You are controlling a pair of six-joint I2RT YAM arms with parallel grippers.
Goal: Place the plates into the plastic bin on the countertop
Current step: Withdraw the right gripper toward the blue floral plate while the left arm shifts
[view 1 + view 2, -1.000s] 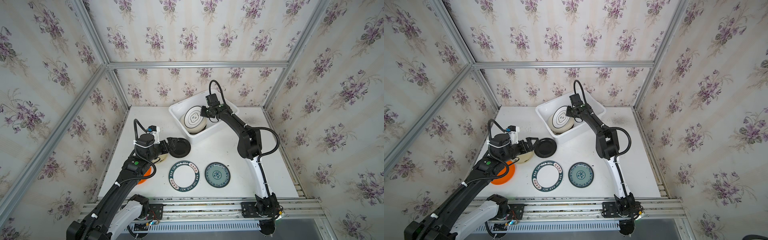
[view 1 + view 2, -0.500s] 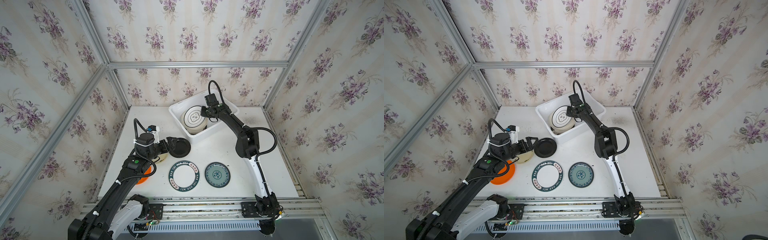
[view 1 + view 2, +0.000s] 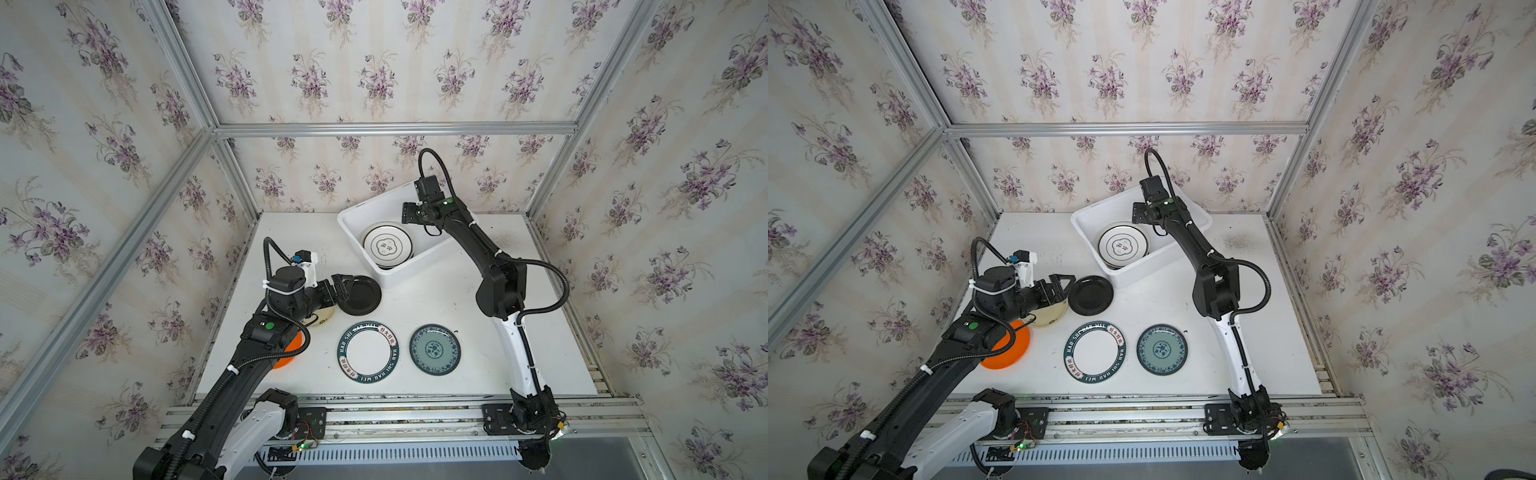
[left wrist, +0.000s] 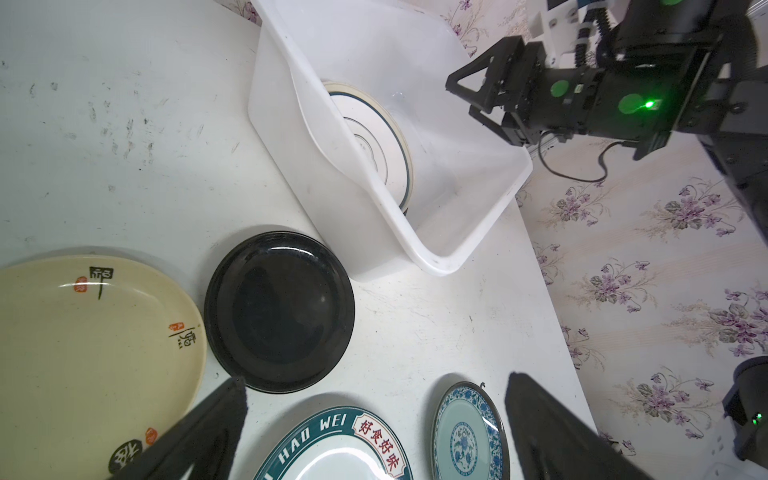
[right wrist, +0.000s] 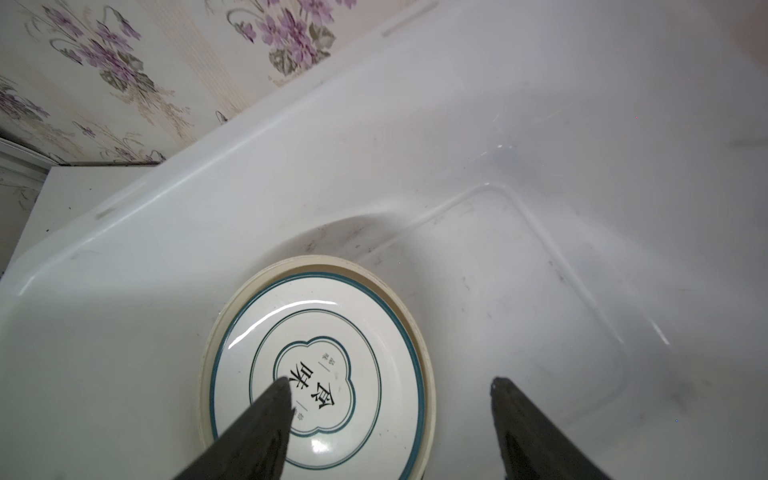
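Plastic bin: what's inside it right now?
Inside the plastic bin, a white plate with teal rings and black characters lies on a cream plate, of which only the rim shows. Anything stacked below them is covered.

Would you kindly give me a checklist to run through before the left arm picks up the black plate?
1. Left gripper open and empty: ok.
2. Black plate flat on the countertop, nothing on it: ok.
3. Black plate apart from the cream plate: cannot tell, their rims are very close.
4. Right gripper open, holding nothing: ok.
5. Free floor in the plastic bin beside the white plate: ok.
6. Space over the bin clear: not ok, the right gripper hangs above it.
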